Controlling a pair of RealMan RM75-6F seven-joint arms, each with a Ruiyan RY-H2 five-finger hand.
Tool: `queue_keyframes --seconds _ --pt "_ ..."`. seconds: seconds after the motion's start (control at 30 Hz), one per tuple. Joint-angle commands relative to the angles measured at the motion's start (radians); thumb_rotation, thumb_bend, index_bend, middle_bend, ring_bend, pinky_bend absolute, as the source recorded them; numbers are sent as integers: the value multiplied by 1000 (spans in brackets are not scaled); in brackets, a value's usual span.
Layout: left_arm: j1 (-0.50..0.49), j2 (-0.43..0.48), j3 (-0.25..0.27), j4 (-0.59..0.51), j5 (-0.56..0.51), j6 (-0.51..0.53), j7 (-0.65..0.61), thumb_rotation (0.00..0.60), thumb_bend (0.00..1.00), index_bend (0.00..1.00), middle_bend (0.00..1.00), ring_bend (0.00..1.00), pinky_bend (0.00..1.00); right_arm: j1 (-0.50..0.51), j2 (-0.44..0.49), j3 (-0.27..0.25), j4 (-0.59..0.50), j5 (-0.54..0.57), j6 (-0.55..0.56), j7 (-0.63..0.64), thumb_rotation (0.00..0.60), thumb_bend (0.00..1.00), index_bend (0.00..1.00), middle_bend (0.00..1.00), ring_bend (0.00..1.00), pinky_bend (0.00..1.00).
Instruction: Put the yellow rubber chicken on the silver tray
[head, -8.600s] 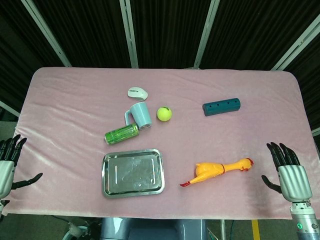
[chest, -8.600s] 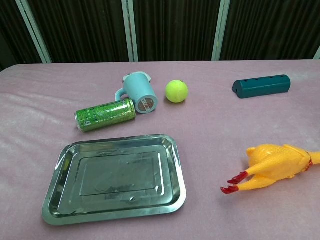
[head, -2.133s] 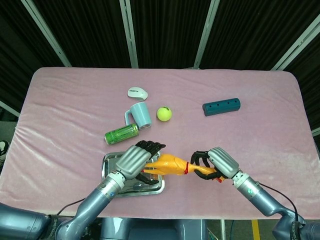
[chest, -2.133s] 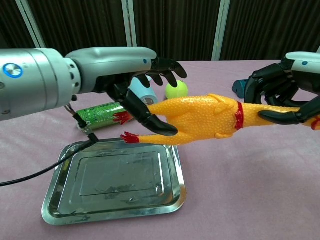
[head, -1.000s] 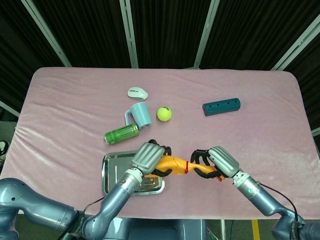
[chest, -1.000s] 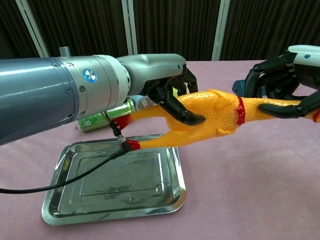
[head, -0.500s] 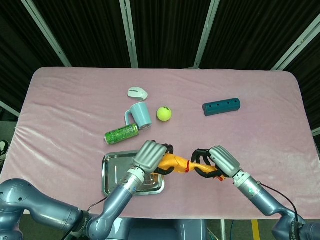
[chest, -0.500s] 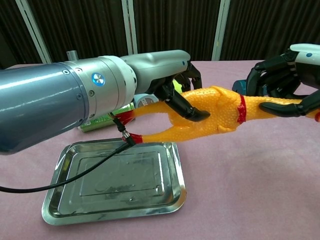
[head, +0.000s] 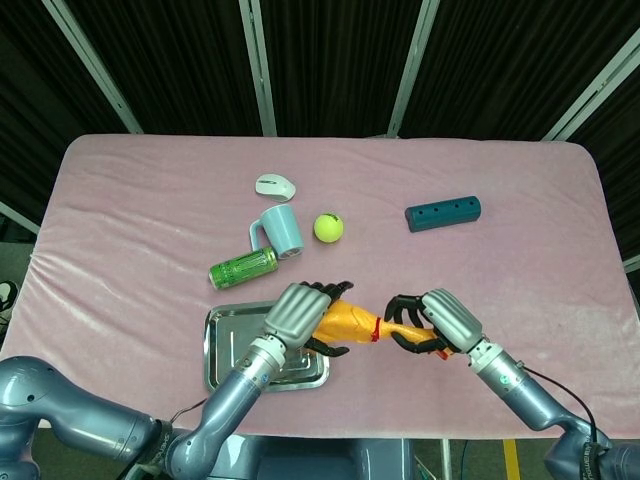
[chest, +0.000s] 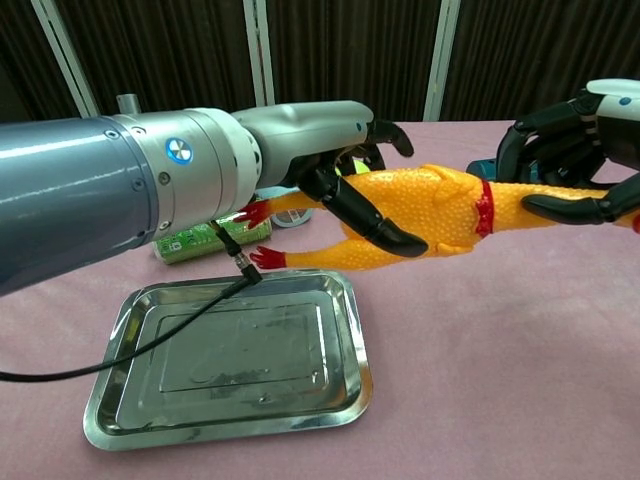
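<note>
The yellow rubber chicken (head: 352, 322) hangs level in the air just right of the silver tray (head: 214, 352), its red feet (chest: 255, 258) over the tray's far edge (chest: 240, 284). My right hand (head: 436, 322) grips its neck by the red collar (chest: 484, 210). My left hand (head: 303, 314) is around the chicken's body (chest: 440, 215): its fingers (chest: 388, 130) are stretched out above the back, and the thumb (chest: 372, 230) lies across the belly. The left hand's grip looks loosened. The chicken's head pokes out past the right hand.
Behind the tray lie a green can (head: 243, 267), a light blue mug (head: 279, 229) on its side, a yellow-green ball (head: 328, 228) and a white mouse (head: 275, 185). A teal block (head: 443, 213) sits at the back right. The table's front edge is close below the tray.
My left hand's fingers have straightened off the chicken's body, where half a second ago they were curled on it. The chicken stays in the right hand, shifted slightly right.
</note>
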Motion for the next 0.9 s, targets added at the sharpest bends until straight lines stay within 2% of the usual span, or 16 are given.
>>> queue_keyframes --seconds 0.03,0.37,0.47,0.6,0.73,0.83,0.9 --pt "1 6 0 -4 -4 0 -1 533 11 9 147 181 300 -1 1 1 -1 1 2 1 600 1000 964 740 756 972" --pt "1 14 0 7 -3 6 -12 534 30 19 143 180 300 -4 4 2 -5 3 7 2 600 1000 965 740 756 972" --pt "-6 9 -3 15 -10 3 -9 532 146 85 183 185 300 -3 2 2 -6 3 8 4 600 1000 965 740 757 972" --pt "-18 -5 -11 27 -22 2 -5 512 357 209 295 271 305 -3 1 2 -3 4 6 10 600 1000 968 742 759 973" --pt "-34 -24 -15 42 -37 -3 6 546 497 306 393 349 309 -2 -1 2 -1 4 7 18 600 1000 970 743 761 973" --pt "-46 -38 -17 52 -40 -1 18 592 587 429 518 451 340 -4 -1 3 1 5 10 22 600 1000 971 743 761 973" --pt "-49 -48 -20 58 -31 8 17 600 637 516 603 531 365 -5 -1 3 4 8 10 24 600 1000 971 744 761 973"
